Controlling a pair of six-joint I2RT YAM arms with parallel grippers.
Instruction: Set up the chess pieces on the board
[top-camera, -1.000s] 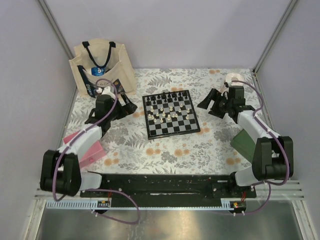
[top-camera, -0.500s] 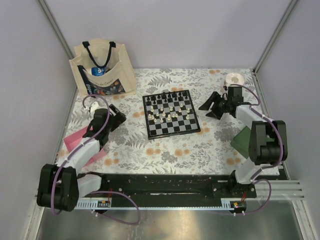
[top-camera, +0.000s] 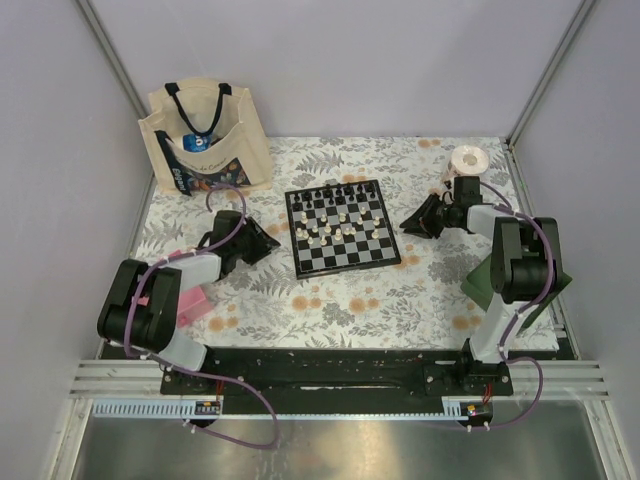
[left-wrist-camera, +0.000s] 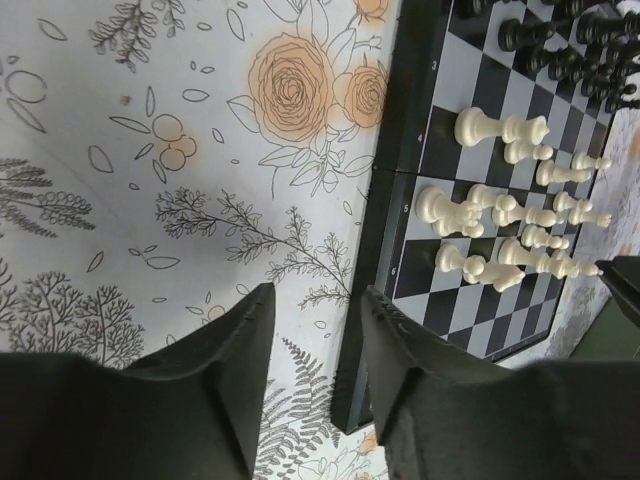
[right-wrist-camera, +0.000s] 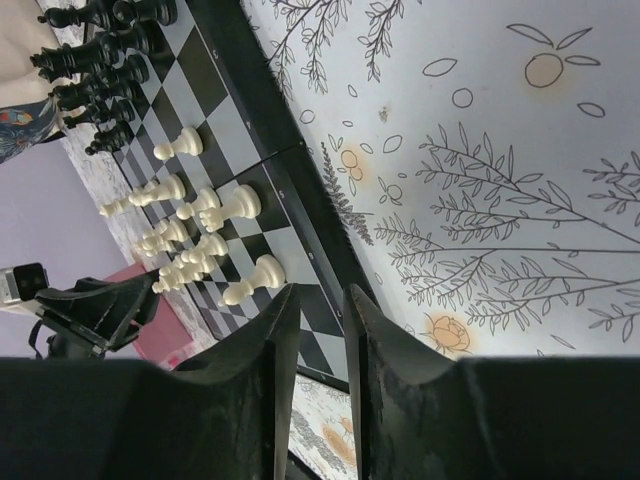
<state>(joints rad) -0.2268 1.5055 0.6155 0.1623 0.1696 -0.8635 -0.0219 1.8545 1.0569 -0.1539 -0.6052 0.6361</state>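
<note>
The board lies mid-table on the flowered cloth. Black chess pieces stand along its far rows, and cream-white chess pieces are scattered over the middle squares. My left gripper rests low just left of the board. In the left wrist view its jaws stand narrowly apart with only cloth between them, and the board's border and white pieces lie ahead. My right gripper sits just right of the board. Its jaws are a thin gap apart and empty, pointing at the board's edge.
A cream tote bag stands at the back left. A pink flat object lies under the left arm and a dark green one under the right arm. A small white round object sits at the back right.
Both arms have folded down low to the table. The left gripper swung right toward the board's left edge. Both pairs of jaws have narrowed from wide open.
</note>
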